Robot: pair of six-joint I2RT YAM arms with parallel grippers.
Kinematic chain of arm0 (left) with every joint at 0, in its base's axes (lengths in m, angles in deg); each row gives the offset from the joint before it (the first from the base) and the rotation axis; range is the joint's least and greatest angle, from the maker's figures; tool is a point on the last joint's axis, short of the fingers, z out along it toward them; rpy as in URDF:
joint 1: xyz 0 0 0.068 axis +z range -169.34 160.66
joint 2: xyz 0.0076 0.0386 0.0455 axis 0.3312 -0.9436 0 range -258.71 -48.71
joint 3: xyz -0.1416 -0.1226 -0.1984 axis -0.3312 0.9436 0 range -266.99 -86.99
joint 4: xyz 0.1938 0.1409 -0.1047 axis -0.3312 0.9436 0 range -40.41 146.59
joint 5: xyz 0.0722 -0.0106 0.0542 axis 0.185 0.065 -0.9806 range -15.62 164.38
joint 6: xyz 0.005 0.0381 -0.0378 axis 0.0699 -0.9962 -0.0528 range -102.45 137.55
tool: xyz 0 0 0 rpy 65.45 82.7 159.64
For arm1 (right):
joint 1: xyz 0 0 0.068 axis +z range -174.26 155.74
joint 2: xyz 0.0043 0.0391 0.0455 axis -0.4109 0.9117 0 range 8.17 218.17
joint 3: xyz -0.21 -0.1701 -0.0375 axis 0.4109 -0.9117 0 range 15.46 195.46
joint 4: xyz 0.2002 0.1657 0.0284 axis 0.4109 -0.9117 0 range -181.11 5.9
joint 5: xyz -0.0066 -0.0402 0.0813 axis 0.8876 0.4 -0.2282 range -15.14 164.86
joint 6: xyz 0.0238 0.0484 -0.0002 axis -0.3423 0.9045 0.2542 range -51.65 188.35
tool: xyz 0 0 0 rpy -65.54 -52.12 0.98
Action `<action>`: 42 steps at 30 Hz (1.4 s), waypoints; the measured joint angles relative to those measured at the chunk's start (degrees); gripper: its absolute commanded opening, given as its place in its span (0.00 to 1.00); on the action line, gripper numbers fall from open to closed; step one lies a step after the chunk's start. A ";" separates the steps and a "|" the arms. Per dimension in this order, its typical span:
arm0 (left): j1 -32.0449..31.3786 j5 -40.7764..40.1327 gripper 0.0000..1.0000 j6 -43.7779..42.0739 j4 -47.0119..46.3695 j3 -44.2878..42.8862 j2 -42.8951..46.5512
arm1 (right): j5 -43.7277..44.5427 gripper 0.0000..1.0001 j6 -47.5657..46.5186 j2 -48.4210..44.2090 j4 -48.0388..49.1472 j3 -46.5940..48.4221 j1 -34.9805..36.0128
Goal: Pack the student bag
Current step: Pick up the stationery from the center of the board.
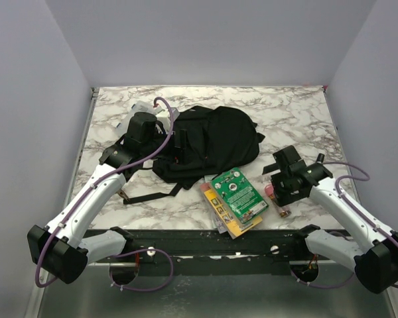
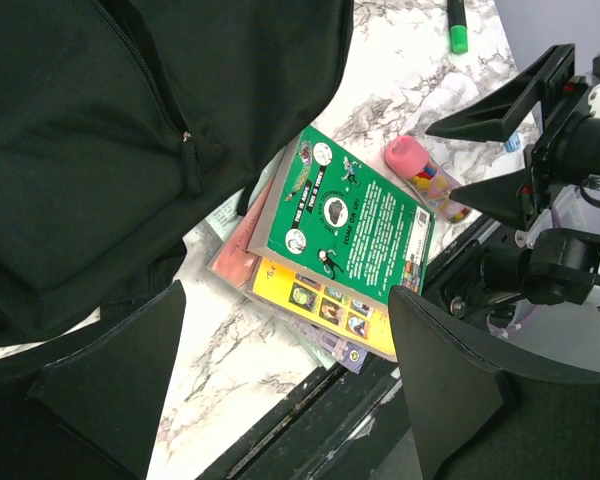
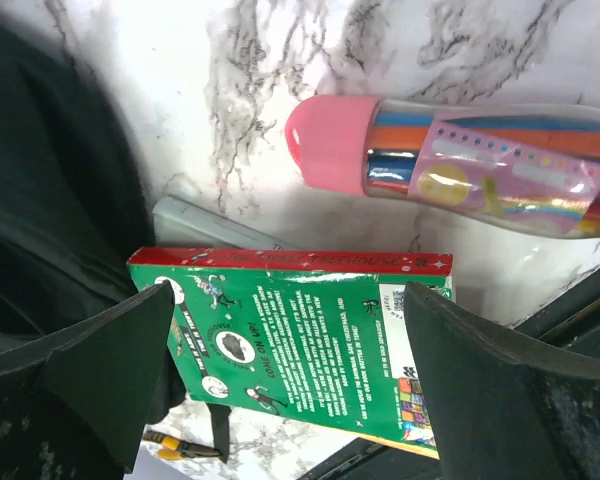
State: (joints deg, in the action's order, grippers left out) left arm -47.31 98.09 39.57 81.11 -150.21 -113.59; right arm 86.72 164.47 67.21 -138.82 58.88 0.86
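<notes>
Black fabric: the student bag [image 1: 209,142] lies slumped at mid-table, with nothing visibly packed. The left gripper [image 2: 285,295] hovers at the bag's left flank, jaws wide and empty. The right gripper [image 3: 288,300] hangs off the bag's right front, jaws fully apart and holding nothing. A green book [image 1: 237,194] tops a small stack just in front of the bag. A pink-capped pen case [image 1: 276,201] lies beyond the stack, away from the bag.

Assessment: early stage, loading not begun. The next move calls for a square grip across the pen case. The bag's zip [image 2: 187,140] must be open to receive it; whether it is open cannot be told.
</notes>
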 measured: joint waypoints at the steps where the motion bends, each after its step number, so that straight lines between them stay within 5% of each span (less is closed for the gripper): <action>1: 0.02 0.02 0.85 -0.02 -0.11 0.00 0.00 | 0.63 1.00 -0.90 0.07 -0.09 0.87 0.00; 13: 0.11 1.09 0.85 0.07 -0.28 0.02 -0.31 | 5.92 1.00 8.26 1.05 -11.63 1.18 -2.99; 21: 0.11 1.38 0.85 0.04 -0.59 0.50 -0.42 | 5.20 1.00 9.94 5.51 -11.39 -0.66 -11.26; 33: 0.11 1.40 0.85 0.04 -0.61 1.03 -0.39 | 2.56 1.00 8.00 10.75 -9.81 -0.70 -11.76; 42: 0.11 1.40 0.85 0.04 -0.61 1.03 -0.42 | 2.43 0.84 7.32 10.23 -6.10 -3.67 -11.74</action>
State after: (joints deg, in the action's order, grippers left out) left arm -47.20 99.48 39.61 80.50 -149.18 -114.01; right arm 89.15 171.79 77.44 -144.92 55.21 -10.87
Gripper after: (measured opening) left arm 0.845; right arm 0.879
